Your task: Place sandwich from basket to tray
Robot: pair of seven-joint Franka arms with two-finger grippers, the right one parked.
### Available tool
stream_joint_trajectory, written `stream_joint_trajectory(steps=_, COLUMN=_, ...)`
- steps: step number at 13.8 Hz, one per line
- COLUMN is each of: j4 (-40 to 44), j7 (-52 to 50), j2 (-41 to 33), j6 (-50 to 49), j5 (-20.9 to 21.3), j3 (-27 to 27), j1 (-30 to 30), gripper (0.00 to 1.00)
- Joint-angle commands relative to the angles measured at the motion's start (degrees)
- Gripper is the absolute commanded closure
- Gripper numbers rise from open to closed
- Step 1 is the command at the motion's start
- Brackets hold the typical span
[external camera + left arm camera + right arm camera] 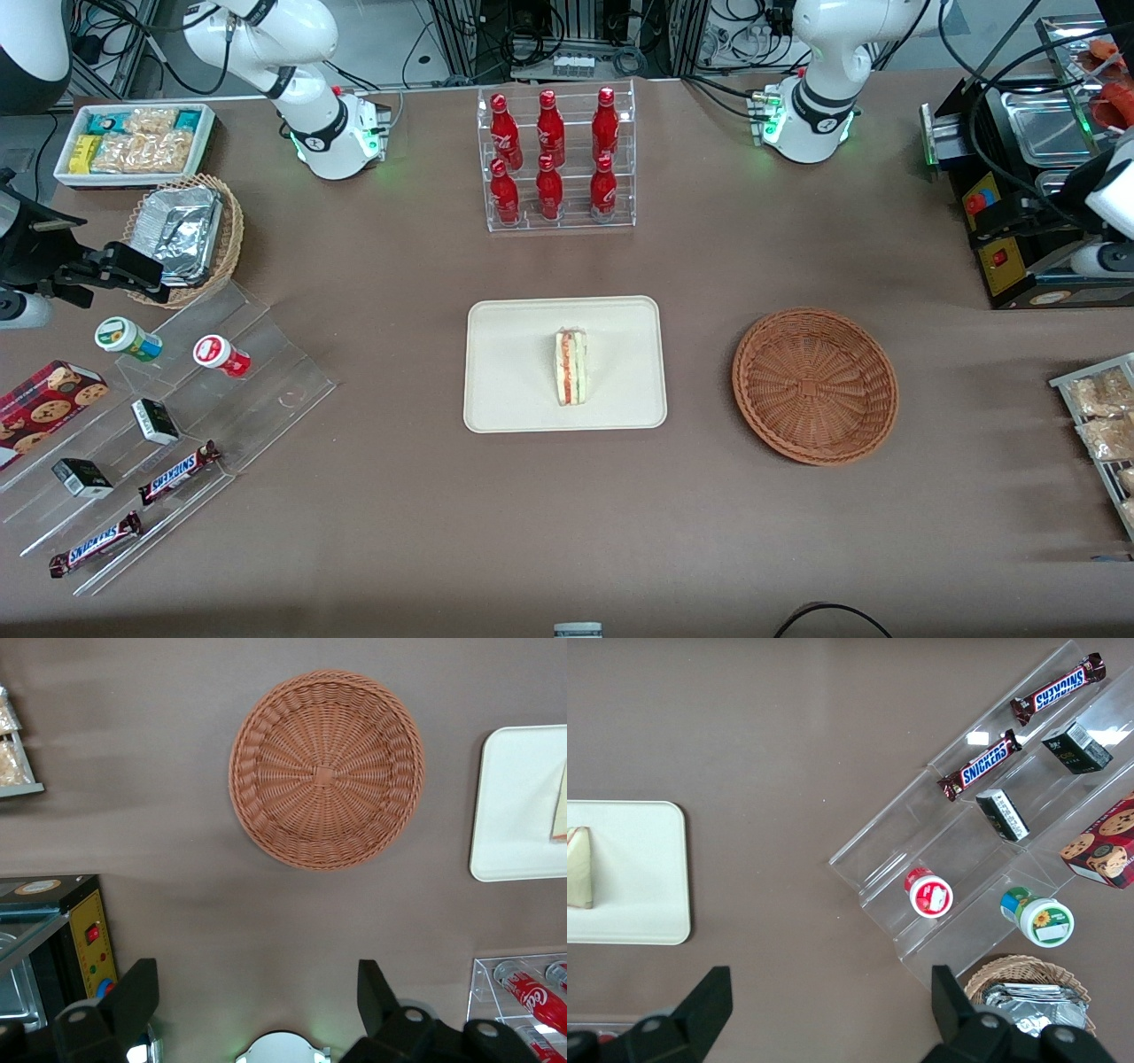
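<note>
The sandwich point(571, 368), a white-bread wedge with orange-red and green layers, lies near the middle of the cream-white tray point(505, 399). The reddish-brown wicker basket point(815, 385) stands beside the tray toward the working arm's end and holds nothing. In the left wrist view the basket point(326, 769) shows whole, with the tray point(518, 815) and an edge of the sandwich point(560, 806) beside it. My gripper point(257, 992) hangs high over bare table, farther from the front camera than the basket and near the black appliance. Its fingers point(135, 992) stand wide open with nothing between them.
An acrylic rack of red bottles point(556, 159) stands farther back than the tray. A black appliance point(1019, 221) and a rack of snack packets point(1099, 416) sit at the working arm's end. A stepped acrylic stand with snacks point(151, 425) and a tan basket point(182, 235) lie toward the parked arm's end.
</note>
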Motion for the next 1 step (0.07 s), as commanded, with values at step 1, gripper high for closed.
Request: stream_joint_trajectory(steps=1, j4=0.4, j7=0.5, j2=0.4, j6=0.3, j5=1.4, j3=-0.3, j1=-1.7, gripper=0.01)
